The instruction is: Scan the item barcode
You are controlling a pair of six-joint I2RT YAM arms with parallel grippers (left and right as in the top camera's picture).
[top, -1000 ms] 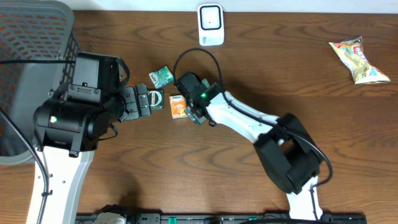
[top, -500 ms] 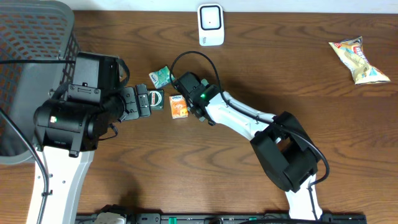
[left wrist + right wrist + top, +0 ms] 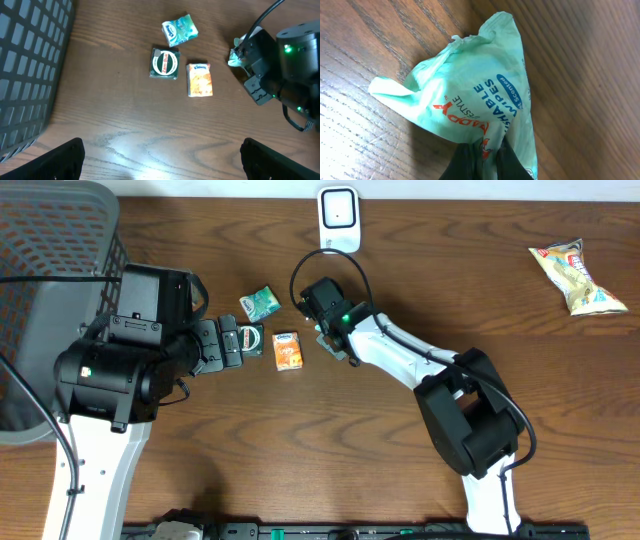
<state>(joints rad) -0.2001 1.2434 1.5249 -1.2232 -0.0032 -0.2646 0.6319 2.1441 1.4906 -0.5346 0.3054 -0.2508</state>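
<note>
Wipes packet (image 3: 470, 95): mint green, crumpled. Your right gripper (image 3: 485, 150) is clamped on one edge, between the orange carton (image 3: 287, 351) and the scanner (image 3: 339, 220). Right wrist reads its print; overhead hides it beneath the gripper; left wrist catches a sliver. Left gripper (image 3: 160, 160): spread wide, empty.

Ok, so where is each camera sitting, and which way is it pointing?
Overhead: above the table, looking straight down; left arm and right arm show.
Left wrist: on the left arm, looking down at the orange box; the open left end effector frames the bottom corners.
Right wrist: close over the wood, facing the wipes packet pinched in the right end effector.
Shared: overhead and left wrist both show the orange box.
</note>
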